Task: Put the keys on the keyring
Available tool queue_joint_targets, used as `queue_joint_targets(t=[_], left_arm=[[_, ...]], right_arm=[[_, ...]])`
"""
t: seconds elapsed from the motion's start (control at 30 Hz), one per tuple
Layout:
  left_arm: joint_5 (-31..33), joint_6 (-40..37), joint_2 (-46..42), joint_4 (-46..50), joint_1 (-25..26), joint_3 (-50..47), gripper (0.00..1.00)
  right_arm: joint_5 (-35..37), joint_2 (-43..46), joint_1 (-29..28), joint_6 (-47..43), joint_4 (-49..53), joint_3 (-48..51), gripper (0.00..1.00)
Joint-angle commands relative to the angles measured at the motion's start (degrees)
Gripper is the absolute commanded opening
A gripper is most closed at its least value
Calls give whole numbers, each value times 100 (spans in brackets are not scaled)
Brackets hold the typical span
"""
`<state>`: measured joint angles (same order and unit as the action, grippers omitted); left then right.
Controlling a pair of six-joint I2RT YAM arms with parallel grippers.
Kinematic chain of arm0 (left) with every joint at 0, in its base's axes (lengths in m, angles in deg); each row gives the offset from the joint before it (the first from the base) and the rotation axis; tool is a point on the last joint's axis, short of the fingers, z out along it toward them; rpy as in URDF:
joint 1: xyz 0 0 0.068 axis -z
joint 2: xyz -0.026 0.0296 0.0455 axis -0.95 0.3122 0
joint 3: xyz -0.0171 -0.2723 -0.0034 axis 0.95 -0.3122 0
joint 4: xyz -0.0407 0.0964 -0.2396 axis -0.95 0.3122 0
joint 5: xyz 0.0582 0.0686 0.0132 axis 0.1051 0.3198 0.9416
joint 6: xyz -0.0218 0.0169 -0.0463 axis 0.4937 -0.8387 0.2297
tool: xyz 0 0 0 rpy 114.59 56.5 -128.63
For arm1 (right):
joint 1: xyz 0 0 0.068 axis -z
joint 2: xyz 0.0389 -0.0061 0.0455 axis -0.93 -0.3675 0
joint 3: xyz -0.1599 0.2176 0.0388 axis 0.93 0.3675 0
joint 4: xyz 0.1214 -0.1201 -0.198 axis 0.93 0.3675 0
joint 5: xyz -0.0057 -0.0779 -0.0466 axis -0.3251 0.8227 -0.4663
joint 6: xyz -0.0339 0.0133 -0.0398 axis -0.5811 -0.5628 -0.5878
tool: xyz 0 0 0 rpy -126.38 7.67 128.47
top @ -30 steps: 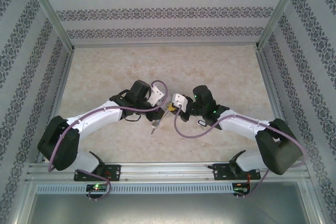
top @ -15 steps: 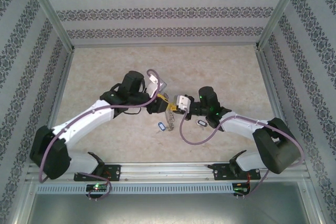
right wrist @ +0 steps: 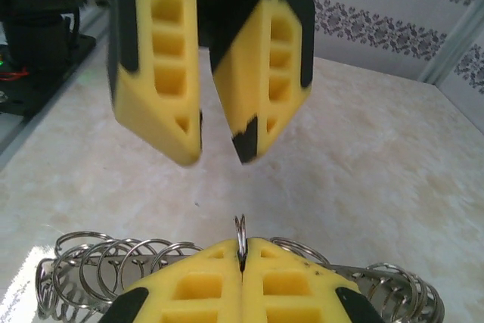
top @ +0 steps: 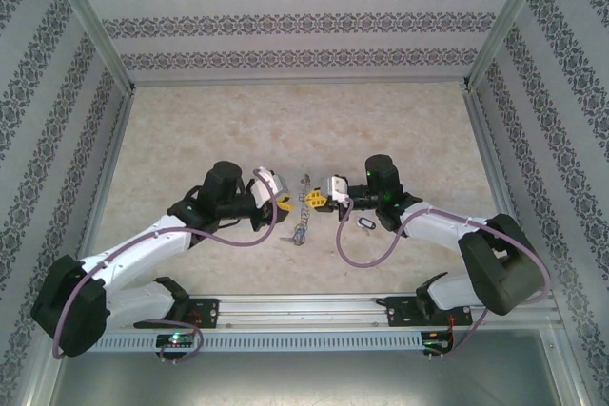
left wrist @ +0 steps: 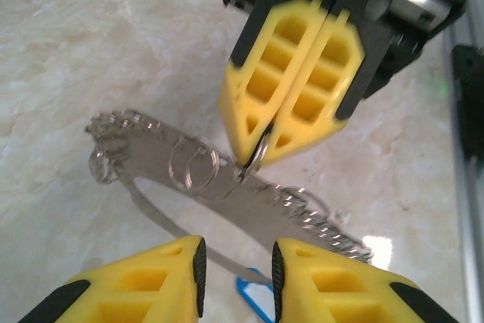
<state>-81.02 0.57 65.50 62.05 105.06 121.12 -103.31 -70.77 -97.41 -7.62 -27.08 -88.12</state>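
Right wrist: keyring (right wrist: pixel 240 231) between fingers (right wrist: pixel 193 287)

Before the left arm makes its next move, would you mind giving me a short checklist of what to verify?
1. Right gripper shut on a small ring of the keyring: ok.
2. Left gripper open: ok.
3. Key held in the left gripper: not ok, nothing in its grasp.
4. Loose keys located: ok. A blue-headed key lies on the table by the keyring, and a second key with a dark-rimmed white head lies beside the right arm.
5. Pinched ring pried open for threading: cannot tell.
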Motion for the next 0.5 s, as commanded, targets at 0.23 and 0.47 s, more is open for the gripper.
queue_joint_targets(t=[0.23,0.47], left_arm=[[-929,-884,-2,-1420,-38,-218,28],[-1158,-1165,17,-938,-38,-83,26]], right_arm=[[-946,67,23,96,-174,-216,0],[-946,74,-38,71,-116,-257,0]])
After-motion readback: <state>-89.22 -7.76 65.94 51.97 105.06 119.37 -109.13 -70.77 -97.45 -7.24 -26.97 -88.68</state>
